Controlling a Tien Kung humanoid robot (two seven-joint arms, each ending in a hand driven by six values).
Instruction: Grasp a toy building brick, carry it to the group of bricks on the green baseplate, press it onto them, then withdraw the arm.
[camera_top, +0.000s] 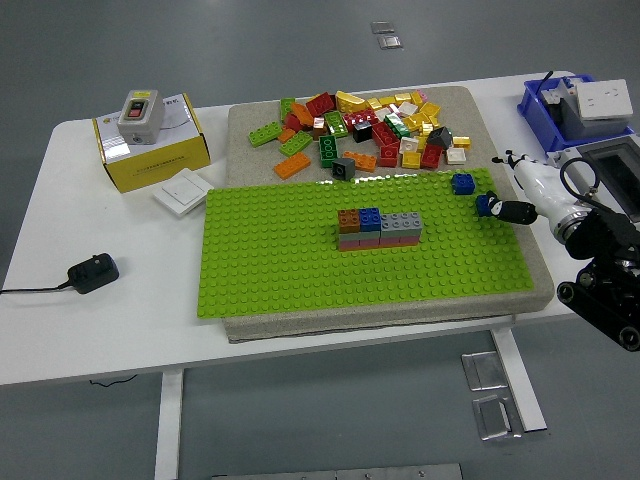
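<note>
The green baseplate lies on a grey pad in the middle of the table. A low group of bricks, brown, blue and grey on an orange and pink layer, stands on it near the centre. A blue brick stands on the baseplate's far right corner. My right hand, white and black, reaches in from the right over the baseplate's right edge, just right of and nearer than that brick. A small dark blue piece shows at the hand's tip. A pile of loose coloured bricks lies on the pad beyond the baseplate.
A yellow box with a grey switch on top stands at the far left, with a white switch plate beside it. A black power adapter with its cable lies at the left. A blue bin stands at the far right.
</note>
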